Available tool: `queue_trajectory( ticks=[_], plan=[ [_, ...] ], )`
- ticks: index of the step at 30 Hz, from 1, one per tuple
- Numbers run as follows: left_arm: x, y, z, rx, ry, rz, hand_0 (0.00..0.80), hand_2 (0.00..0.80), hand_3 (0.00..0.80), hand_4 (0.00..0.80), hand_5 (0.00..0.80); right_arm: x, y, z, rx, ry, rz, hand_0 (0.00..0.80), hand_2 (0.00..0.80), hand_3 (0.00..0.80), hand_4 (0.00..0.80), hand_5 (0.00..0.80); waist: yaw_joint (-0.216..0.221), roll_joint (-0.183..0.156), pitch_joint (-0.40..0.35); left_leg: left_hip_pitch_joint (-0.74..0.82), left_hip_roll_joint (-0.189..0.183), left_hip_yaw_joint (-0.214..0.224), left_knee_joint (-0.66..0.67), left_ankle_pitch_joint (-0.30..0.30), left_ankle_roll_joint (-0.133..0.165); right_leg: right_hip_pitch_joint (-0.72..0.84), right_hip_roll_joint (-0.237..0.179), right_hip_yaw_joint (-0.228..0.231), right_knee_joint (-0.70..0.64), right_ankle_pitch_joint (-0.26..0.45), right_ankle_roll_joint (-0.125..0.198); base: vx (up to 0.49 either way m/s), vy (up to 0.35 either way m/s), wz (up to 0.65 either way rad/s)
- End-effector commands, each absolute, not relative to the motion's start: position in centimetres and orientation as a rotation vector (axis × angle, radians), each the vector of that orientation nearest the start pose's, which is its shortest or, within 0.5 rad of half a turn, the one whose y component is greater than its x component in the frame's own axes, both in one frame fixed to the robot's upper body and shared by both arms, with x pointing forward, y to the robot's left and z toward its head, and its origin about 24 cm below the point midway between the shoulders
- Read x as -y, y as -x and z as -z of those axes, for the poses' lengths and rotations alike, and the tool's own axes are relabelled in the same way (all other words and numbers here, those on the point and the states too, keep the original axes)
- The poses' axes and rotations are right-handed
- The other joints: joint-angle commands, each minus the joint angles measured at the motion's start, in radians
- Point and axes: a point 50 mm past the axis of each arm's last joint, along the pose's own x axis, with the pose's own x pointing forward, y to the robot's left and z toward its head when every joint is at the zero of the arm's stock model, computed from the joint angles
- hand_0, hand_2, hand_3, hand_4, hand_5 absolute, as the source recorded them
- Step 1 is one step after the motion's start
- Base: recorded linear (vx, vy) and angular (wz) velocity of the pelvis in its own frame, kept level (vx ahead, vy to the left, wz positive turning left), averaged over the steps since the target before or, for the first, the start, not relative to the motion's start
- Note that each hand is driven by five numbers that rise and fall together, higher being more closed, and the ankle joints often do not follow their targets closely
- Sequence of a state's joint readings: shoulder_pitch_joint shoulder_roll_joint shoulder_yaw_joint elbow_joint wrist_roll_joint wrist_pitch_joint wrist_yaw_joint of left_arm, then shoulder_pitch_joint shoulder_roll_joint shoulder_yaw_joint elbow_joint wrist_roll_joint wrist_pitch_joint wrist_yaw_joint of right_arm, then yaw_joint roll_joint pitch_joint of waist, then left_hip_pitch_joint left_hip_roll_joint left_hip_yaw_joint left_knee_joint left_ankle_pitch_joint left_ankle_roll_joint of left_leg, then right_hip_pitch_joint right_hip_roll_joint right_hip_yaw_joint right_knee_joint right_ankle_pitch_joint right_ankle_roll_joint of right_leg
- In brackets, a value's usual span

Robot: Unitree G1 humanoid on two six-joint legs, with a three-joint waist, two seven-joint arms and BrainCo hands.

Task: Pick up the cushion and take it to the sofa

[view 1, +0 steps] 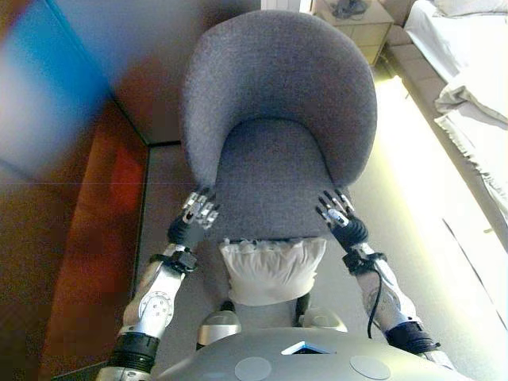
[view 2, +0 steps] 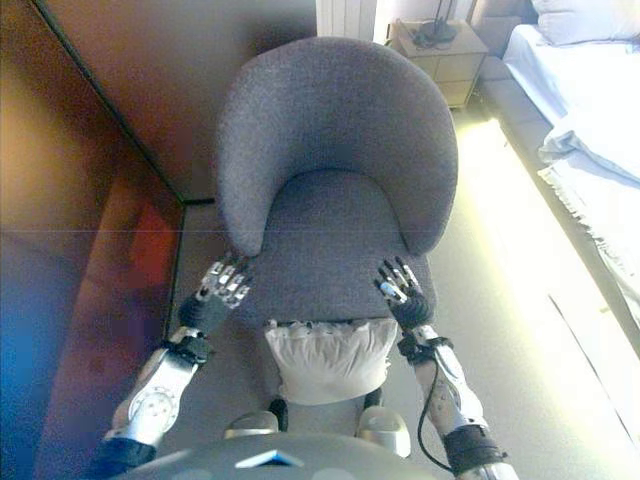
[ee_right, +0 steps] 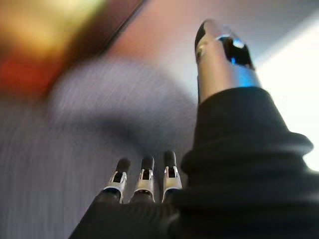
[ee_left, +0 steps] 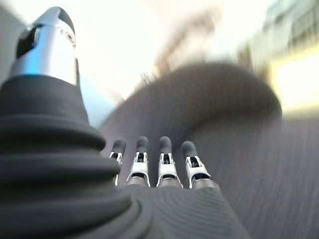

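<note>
Our left robot hand (view 1: 198,209) and right robot hand (view 1: 336,209) hover open, fingers straight, either side of the grey upholstered armchair (view 1: 274,103); the white ruffled fabric cushion (view 1: 272,270) lies crosswise below the seat's front edge, ungrasped.

The cushion's (view 1: 272,270) near end lies clear of the robot's chest, and both wrist views blur the armchair (view 2: 330,150).
</note>
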State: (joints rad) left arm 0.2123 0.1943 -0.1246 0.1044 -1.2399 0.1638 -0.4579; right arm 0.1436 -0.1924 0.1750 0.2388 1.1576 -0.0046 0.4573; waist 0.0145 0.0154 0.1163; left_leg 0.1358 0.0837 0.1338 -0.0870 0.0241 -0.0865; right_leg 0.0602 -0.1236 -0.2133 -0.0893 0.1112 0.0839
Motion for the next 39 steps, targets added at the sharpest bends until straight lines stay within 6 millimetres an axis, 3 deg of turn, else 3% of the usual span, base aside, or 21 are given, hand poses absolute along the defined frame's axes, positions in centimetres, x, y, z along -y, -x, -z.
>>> queue_trajectory(
  ticks=[1,4,10,25,28,32,35,38,39],
  plan=[
    [-12.9,-19.8,-0.9,-0.027,1.438,0.596,0.0,0.0,0.0,0.0,0.0,12.3,-21.8,-1.3,0.068,-1.291,-0.585,0.0,0.0,0.0,0.0,0.0,0.002,-0.024,-0.018,-0.024,-0.027,0.052,0.058,-0.086,0.043,0.036,-0.045,-0.012,0.043,-0.089,0.064,0.053,0.004,0.0],
    [-12.8,-19.2,-0.5,-0.011,1.417,0.572,0.0,0.0,0.0,0.0,0.0,11.8,-21.3,-1.0,0.033,-1.316,-0.556,0.0,0.0,0.0,0.0,0.0,0.001,-0.024,-0.027,-0.016,-0.027,0.055,0.052,-0.09,0.044,0.042,-0.041,-0.007,0.035,-0.091,0.065,0.024,-0.001,-0.01],
    [-14.4,-18.6,0.0,-0.008,1.375,0.507,0.0,0.0,0.0,0.0,0.0,12.7,-19.8,0.4,-0.014,-1.281,-0.509,0.0,0.0,0.0,0.0,0.0,-0.005,-0.03,-0.038,-0.01,-0.028,0.061,0.04,-0.088,0.046,0.046,-0.032,0.004,0.021,-0.092,0.062,0.0,0.0,0.0],
    [-15.1,-19.0,0.2,-0.046,1.29,0.468,0.0,0.0,0.0,0.0,0.0,12.8,-20.2,0.6,-0.074,-1.161,-0.497,0.0,0.0,0.0,0.0,0.0,0.002,-0.033,-0.034,-0.013,-0.03,0.054,0.04,-0.08,0.043,0.048,-0.024,0.004,0.019,-0.089,0.055,0.0,0.0,0.0],
    [-16.8,-19.1,1.3,-0.112,0.997,0.297,0.0,0.0,0.0,0.0,0.0,13.7,-20.5,1.3,-0.14,-0.952,-0.399,0.0,0.0,0.0,0.0,0.0,0.005,-0.039,-0.033,-0.018,-0.035,0.053,0.073,-0.096,0.044,0.05,-0.035,0.006,0.026,-0.089,0.06,0.025,0.016,0.0],
    [-20.2,-19.0,2.1,-0.185,0.664,0.05,0.0,0.0,0.0,0.0,0.0,16.7,-20.4,2.7,-0.244,-0.537,-0.214,0.0,0.0,0.0,0.0,0.0,0.01,-0.046,-0.025,-0.032,-0.043,0.047,0.104,-0.104,0.051,0.047,-0.052,0.006,0.039,-0.086,0.065,0.023,0.043,-0.01],
    [-22.3,-18.6,2.3,-0.225,0.426,-0.024,0.0,0.0,0.0,0.0,0.0,18.5,-20.4,3.2,-0.275,-0.517,-0.118,0.0,0.0,0.0,0.0,0.0,0.018,-0.055,-0.011,-0.048,-0.055,0.04,0.139,-0.117,0.061,0.039,-0.072,0.007,0.059,-0.083,0.073,-0.008,0.056,-0.01],
    [-23.0,-18.5,2.7,-0.256,0.413,-0.042,0.0,0.0,0.0,0.0,0.0,19.2,-20.7,3.3,-0.27,-0.487,-0.066,0.0,0.0,0.0,0.0,0.0,0.024,-0.058,0.011,-0.068,-0.065,0.038,0.18,-0.134,0.074,0.02,-0.103,0.006,0.104,-0.085,0.087,-0.034,0.063,-0.02],
    [-23.1,-18.5,2.9,-0.269,0.4,-0.038,0.0,0.0,0.0,0.0,0.0,19.3,-20.8,3.4,-0.262,-0.466,-0.044,0.0,0.0,0.0,0.0,0.0,0.032,-0.057,0.025,-0.084,-0.07,0.042,0.211,-0.147,0.086,0.006,-0.136,-0.003,0.162,-0.086,0.086,-0.051,0.052,-0.03]
  ],
)
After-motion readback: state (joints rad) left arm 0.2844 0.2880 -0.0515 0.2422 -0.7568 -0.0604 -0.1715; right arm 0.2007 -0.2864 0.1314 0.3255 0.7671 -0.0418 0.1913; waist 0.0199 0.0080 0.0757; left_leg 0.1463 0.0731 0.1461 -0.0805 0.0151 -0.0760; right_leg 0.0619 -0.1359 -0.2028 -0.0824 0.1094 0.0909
